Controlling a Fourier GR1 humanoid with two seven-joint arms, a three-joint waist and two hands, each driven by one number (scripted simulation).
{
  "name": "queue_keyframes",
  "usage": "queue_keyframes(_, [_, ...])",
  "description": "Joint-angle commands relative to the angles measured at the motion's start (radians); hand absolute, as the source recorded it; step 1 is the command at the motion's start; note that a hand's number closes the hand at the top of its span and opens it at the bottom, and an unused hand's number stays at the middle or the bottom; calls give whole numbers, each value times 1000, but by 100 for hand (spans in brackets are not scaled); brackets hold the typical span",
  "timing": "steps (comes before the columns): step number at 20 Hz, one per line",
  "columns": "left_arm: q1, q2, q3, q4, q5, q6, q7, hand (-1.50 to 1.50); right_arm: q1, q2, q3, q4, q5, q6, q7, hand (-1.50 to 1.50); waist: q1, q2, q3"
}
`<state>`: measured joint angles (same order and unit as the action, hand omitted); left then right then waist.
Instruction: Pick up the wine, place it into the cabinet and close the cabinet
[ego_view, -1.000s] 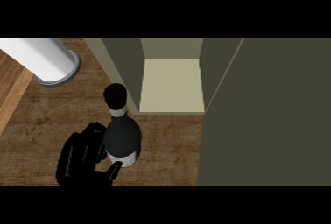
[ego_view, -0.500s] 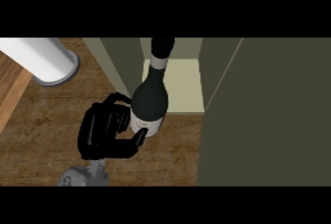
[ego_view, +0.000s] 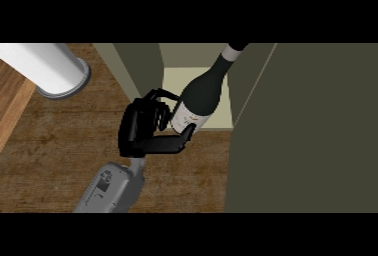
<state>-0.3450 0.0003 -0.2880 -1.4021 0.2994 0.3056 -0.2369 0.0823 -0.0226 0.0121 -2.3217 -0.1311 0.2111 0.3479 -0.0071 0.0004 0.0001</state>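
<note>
One hand (ego_view: 151, 132) is showing in the head view, coming up from the lower edge on a grey forearm (ego_view: 114, 189); which side it belongs to cannot be told for certain from this single view, though it is lying left of centre and is taken here as the left hand. Its fingers are curling round the lower body of the wine bottle (ego_view: 201, 97), with the thumb pressing against the pale label near the base. The bottle is tilting, its neck leaning up and to the right, and its cap is being cut off by the upper edge of the view. The base of the bottle is partly hidden behind the thumb. The bottle is lying over the front edge of the open cabinet (ego_view: 148, 67), whose pale inner floor is showing behind it; whether the bottle is touching that floor cannot be told. The cabinet door (ego_view: 310, 130) is standing open at the right, filling much of that side, and its far edges are running out of view. A white cylinder (ego_view: 46, 67) is standing on the wooden desk (ego_view: 59, 145) at upper left, its top cropped. The other hand is not appearing anywhere.
</note>
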Motion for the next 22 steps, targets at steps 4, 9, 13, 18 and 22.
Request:
queue_keyframes(4, [-60, 0, -84, 170, 38, 91, -100, 150, 70, 13, 22, 31, 26, 44, -106, -150, -2, 0, 0])
queue_keyframes(9, [-203, 0, -100, 335, 182, 159, -138, 150, 61, -6, -13, -7, 4, 36, -62, -150, -7, 1, 0])
queue_keyframes(13, [-167, 0, -131, 339, 171, 173, -165, 150, 4, -48, -77, -71, -100, 18, 66, -150, -3, 0, 0])
queue_keyframes(18, [-123, 0, -160, 446, 237, 133, -279, 150, -21, -32, -55, -4, -58, 12, 35, -150, -2, 1, -1])
queue_keyframes(22, [-128, 0, -122, 490, 242, 103, -294, 150, 3, 19, 27, -16, 19, -21, 29, -150, 0, 0, 0])
